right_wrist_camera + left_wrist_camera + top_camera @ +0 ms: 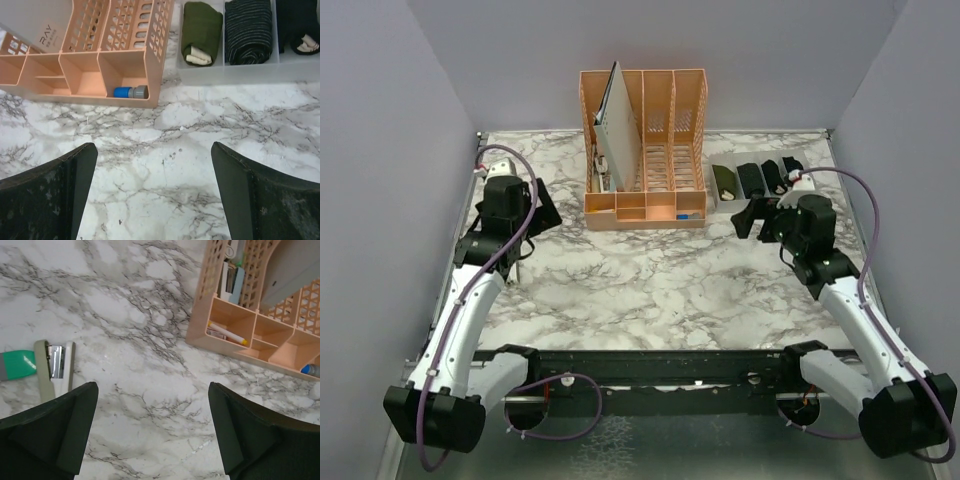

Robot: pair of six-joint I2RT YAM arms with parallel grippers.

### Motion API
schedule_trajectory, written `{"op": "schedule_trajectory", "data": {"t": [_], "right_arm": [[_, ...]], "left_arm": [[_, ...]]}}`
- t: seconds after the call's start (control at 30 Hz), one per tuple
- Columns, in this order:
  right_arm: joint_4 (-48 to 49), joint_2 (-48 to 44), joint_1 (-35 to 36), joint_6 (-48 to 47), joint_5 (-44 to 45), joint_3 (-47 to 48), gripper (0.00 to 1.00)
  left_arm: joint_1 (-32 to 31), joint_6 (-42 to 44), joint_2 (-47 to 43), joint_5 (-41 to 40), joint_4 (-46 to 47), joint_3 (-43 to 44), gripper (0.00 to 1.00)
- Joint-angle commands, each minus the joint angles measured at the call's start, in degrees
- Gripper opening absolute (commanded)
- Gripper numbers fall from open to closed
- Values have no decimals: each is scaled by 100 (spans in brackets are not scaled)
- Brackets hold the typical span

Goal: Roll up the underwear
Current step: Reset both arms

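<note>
Top external view: we are finding the underwear (758, 178) lying rolled in its clear tray (240, 72).
Our left tool (152, 405) is gaping empty over the tabletop (640, 280). The organizer (125, 60) is showing "RAY" on its grey panel (30, 20). The olive roll (201, 30), striped roll (248, 30) and black roll (300, 25) are sitting side by side. Our right tool (153, 160) is hovering released near them, and we judge a straight retreat safest.
</note>
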Motion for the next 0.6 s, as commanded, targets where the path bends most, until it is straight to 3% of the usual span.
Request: {"op": "schedule_trajectory", "data": {"t": [0.0, 0.17, 0.57], "right_arm": [[-746, -220, -18, -64, -73, 207, 100], [-1456, 127, -21, 52, 189, 894, 100], [-1156, -152, -16, 166, 429, 663, 100]], "left_arm": [[351, 239, -497, -5, -147, -183, 99], [362, 93, -476, 172, -137, -351, 99], [359, 142, -902, -72, 71, -965, 99]]}}
